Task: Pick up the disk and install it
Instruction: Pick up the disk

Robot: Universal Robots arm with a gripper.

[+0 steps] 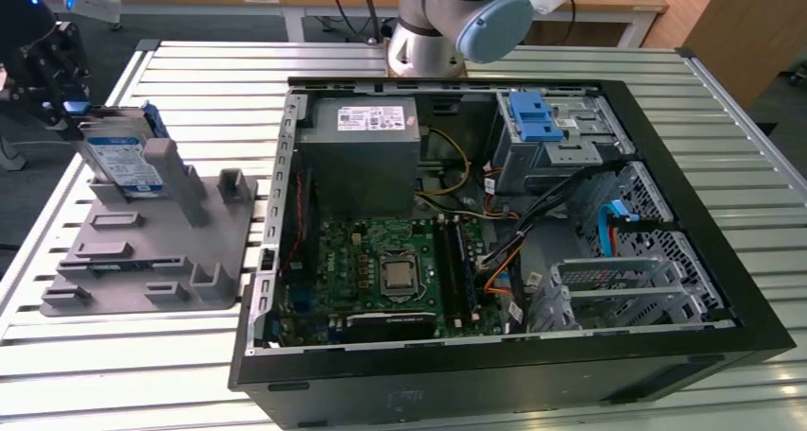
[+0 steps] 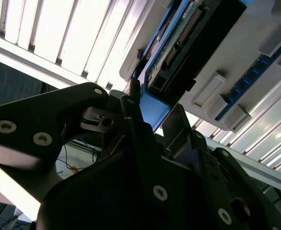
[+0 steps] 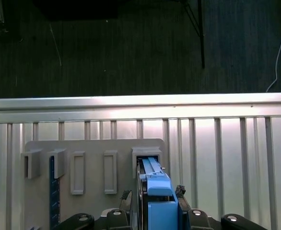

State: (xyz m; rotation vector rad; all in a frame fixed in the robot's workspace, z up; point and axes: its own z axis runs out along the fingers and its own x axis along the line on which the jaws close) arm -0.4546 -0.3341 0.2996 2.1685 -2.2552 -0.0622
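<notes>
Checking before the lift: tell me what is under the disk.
The disk stands on edge in the grey holder plate, which lies on the slatted table. A grey post covers its lower edge, so the seating there is hidden.

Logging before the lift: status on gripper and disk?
Gripper straddling the disk, grip unconfirmed. Disk standing on edge in grey fixture. No obstruction seen.
</notes>
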